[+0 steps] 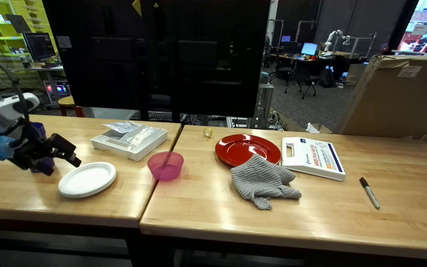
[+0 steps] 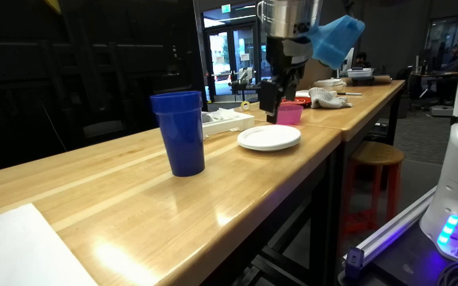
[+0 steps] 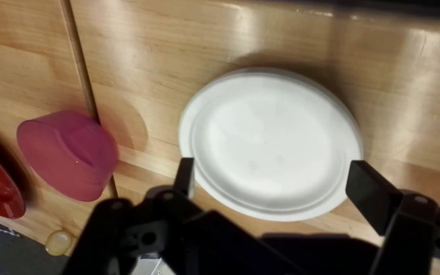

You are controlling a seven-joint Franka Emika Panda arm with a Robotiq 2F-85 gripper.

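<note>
Currently the black two-fingered hand (image 3: 270,177) hangs spread wide near a low stack of rounded, paper-like white plates (image 3: 269,133), which lies flat on the pale wooden surface (image 2: 229,190); in the wrist view the fingertips (image 3: 369,191) frame the stack's rim from either side. A tall, tapered blue plastic cup (image 2: 179,135) stands upright near the plates, partly hidden behind the hand in an exterior view. On the stack's far side from the cup, a translucent pink plastic bowl (image 1: 165,167) sits over the seam (image 1: 149,199) in the surface, with a white compartmented plastic tray (image 1: 152,144) of blurred packets (image 1: 123,127) near it. Farther along, a crumpled grey knitted cloth (image 1: 261,181) overlaps the edge of a glossy round red plate (image 1: 235,148); a white plastic first aid case (image 1: 313,157) lies just beside that plate, a slim black-and-grey marker (image 1: 370,193) lies well apart from the hand, and a small yellow ring (image 1: 208,132) stands near the surface's back edge.
</note>
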